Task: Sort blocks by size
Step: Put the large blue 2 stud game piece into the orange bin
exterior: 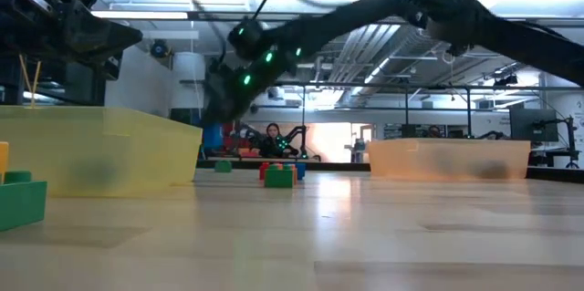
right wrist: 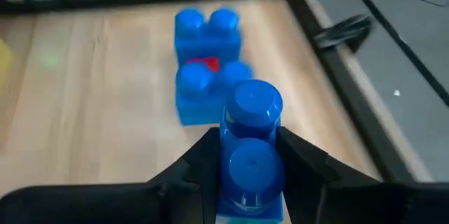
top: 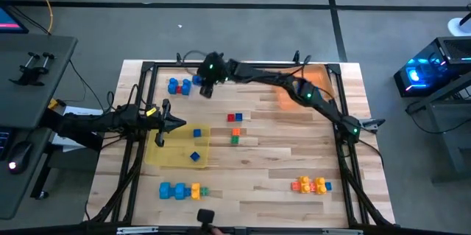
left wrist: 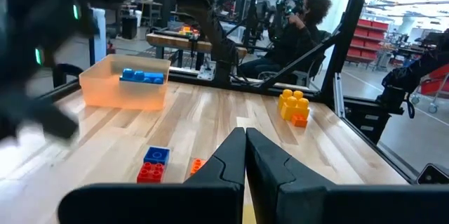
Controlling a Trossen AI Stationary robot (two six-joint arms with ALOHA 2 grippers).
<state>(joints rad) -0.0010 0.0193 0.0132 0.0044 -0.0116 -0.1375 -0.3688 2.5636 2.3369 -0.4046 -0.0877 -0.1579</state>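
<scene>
My right gripper [top: 206, 90] reaches to the table's far left and is shut on a blue oblong brick [right wrist: 250, 147]. Just past it lies a cluster of blue bricks with a red one [right wrist: 205, 66], which also shows in the high view [top: 179, 85]. My left gripper [top: 182, 123] is shut and empty [left wrist: 245, 155], above the far edge of the yellow tray [top: 165, 154]. That tray holds two blue bricks [top: 195, 156]. The orange tray [left wrist: 105, 87] holds a blue brick [left wrist: 143, 76]. My right gripper pinches the blue brick by its two long sides [right wrist: 228, 155] between its two fingers, which lie across it. Its two studs [right wrist: 252, 101] face the wrist camera. The fingers come slanting down from the table's right side. The brick's underside is hidden.
Red, orange and green bricks [top: 235, 129] lie at the table's middle. A row of blue, yellow and green bricks [top: 181, 190] lies near the front left, and an orange-yellow cluster [top: 310, 185] near the front right. The table's black frame [top: 243, 64] runs behind my right gripper. A person [left wrist: 298, 27] sits beyond the table.
</scene>
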